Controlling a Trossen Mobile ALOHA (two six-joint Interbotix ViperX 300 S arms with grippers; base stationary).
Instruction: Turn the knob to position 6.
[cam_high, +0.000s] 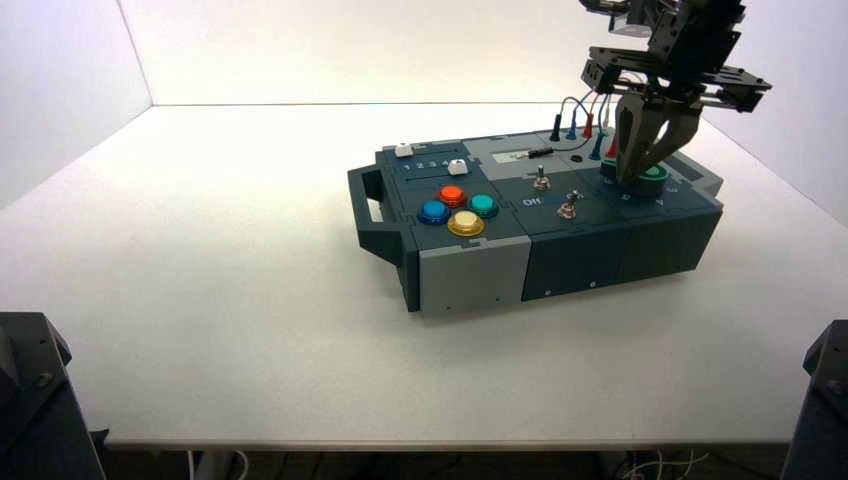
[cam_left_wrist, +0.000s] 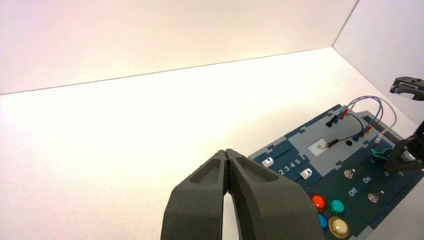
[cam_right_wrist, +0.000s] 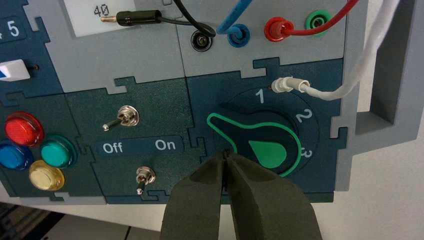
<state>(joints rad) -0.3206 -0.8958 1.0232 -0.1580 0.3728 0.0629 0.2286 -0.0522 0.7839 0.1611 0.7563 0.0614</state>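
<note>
We find the green knob (cam_right_wrist: 268, 154) on the dark panel at the right end of the box (cam_high: 575, 265), which sits toward the right edge of the tabletop (cam_high: 230, 300). The right hand (cam_right_wrist: 225, 154) is over that end, fingers together with nothing clamped between them, tips close beside the knob's rim; we cannot tell whether they touch. In our judgement, closed fingers suit pushing the pointer round from one flank rather than gripping it. The narrow tip points to the side of the white 1 (cam_right_wrist: 259, 95) away from the 2 (cam_right_wrist: 304, 115) and 3 (cam_right_wrist: 306, 154), about where a six would fall; we cannot read that numeral. If confirmed, we advise lifting clear, since a further nudge could overshoot. The left hand (cam_left_wrist: 226, 152), fingers together, is parked by the tabletop's left edge.
</note>
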